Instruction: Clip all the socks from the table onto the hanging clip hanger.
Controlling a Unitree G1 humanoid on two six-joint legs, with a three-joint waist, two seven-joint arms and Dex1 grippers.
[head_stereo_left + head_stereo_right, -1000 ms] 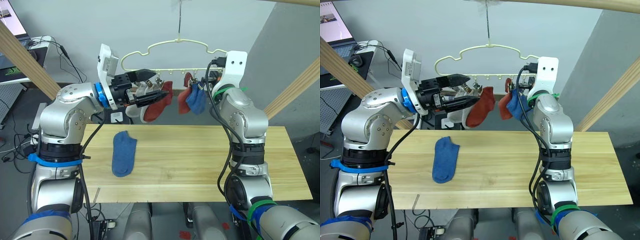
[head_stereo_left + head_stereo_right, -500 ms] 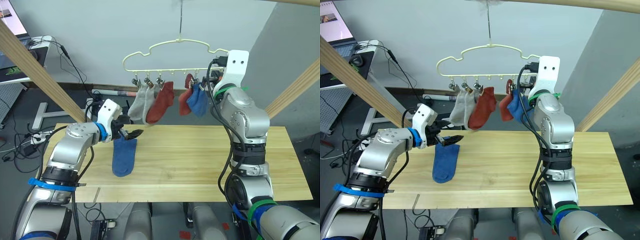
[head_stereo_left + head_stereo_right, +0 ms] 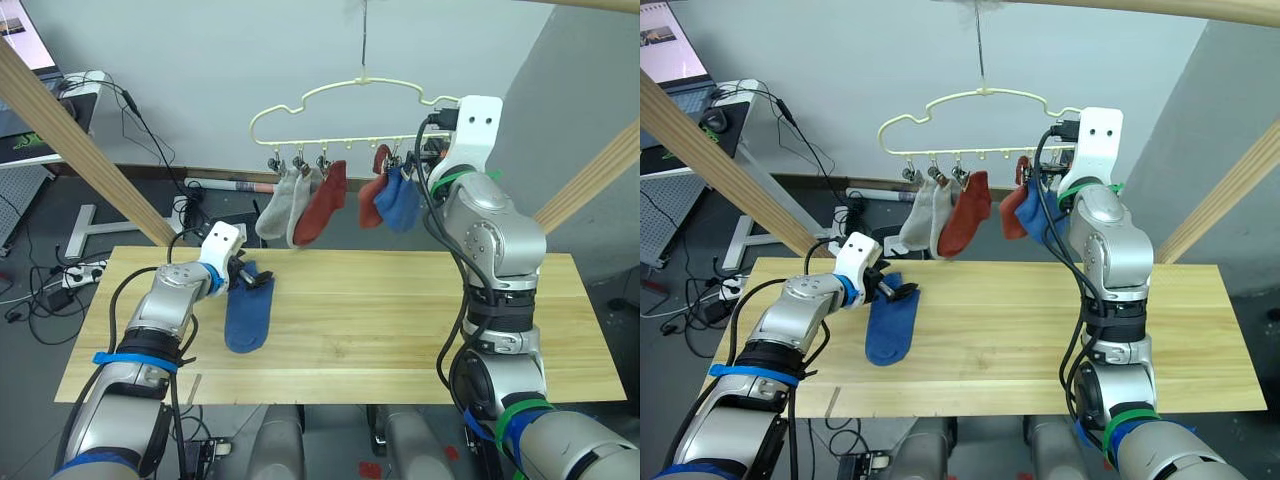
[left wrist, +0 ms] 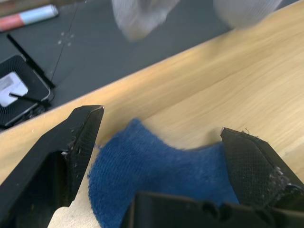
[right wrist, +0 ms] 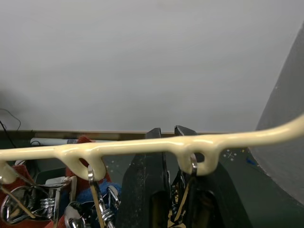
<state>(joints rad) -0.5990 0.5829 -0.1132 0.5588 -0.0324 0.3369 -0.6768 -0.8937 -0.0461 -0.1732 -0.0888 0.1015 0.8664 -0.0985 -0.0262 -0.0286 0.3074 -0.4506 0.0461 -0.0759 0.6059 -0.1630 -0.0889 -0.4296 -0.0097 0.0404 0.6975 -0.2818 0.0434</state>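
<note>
One blue sock lies flat on the left part of the table. My left gripper is down at its cuff end, open, with a finger on each side of the blue sock. The cream clip hanger hangs above the table's far edge. Clipped to it are two grey socks, a rust-red sock, another rust-red sock and a blue sock. My right gripper is raised at the hanger's right end, shut, just behind the hanger bar.
Slanted pale wooden beams run at the left and the right. A desk with a laptop stands at the far left, with cables on the floor behind the table. The table's middle and right are bare wood.
My left arm has come down from the hanger to the blue sock on the table. The grey socks now hang free from their clips. The right arm has stayed put.
</note>
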